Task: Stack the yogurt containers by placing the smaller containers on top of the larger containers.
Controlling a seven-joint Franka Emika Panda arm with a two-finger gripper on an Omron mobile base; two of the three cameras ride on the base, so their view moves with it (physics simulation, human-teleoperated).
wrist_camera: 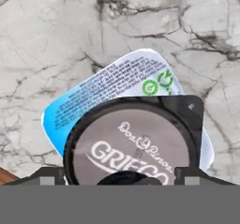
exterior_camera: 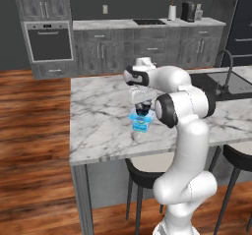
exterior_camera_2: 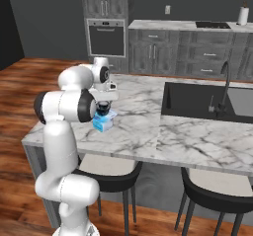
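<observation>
1. In the hand view, the gripper (wrist_camera: 121, 174) hangs straight over a dark round yogurt cup (wrist_camera: 133, 141); its two dark finger tips (wrist_camera: 47, 176) stand apart on either side of the cup's lid, clear of it, so the jaws are open and grip nothing
2. The cup's grey-brown lid reads "GRIEGO" and faces the camera
3. The cup sits on top of the light-blue tub (wrist_camera: 101, 89), whose printed pale lid sticks out from under it toward the upper left of that view
4. The tub rests on the marble island counter (exterior_camera: 98, 121), near its front edge; from the left base view the tub (exterior_camera: 141, 122) shows just below the hand, with the dark cup (exterior_camera: 142, 112) on it
5. From the right base view the same stack, tub (exterior_camera_2: 103, 123) and cup (exterior_camera_2: 103, 109), stands beside the arm's dark elbow joint
6. Farther right in the counter lies a dark sink (exterior_camera_2: 197, 100) with a curved faucet (exterior_camera_2: 225, 82)
7. Along the back wall stand grey cabinets (exterior_camera: 101, 52) and a built-in oven (exterior_camera: 48, 42)
</observation>
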